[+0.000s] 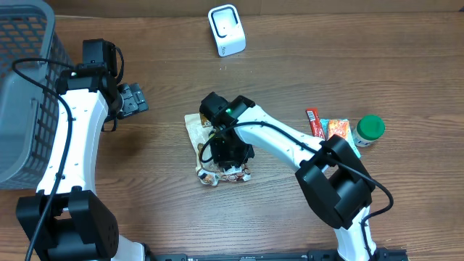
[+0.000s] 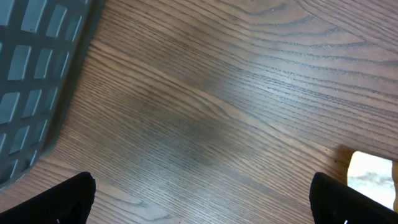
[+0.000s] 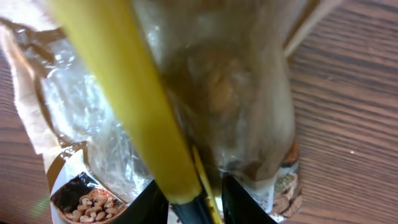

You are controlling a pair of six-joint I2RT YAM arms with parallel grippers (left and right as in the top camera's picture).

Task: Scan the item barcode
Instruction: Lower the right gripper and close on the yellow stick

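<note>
The right gripper (image 1: pixel 230 152) is pinched narrow on the crinkled clear-and-brown plastic snack pouch (image 1: pixel 196 129) — the white boxy barcode scanner (image 1: pixel 226 30) stands well apart, straight toward the brown wooden table's (image 1: pixel 341 51) far edge — while the left gripper (image 1: pixel 134 100) gapes wide, empty.

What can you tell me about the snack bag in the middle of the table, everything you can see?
The snack bag is a crinkled pouch of clear, glossy plastic with tan edges, a yellow stripe and a printed picture of nuts at one end. It sits near the middle of the wooden table, partly hidden under the right gripper, whose fingers pinch its film between them. Nothing else touches it. No barcode shows.
</note>
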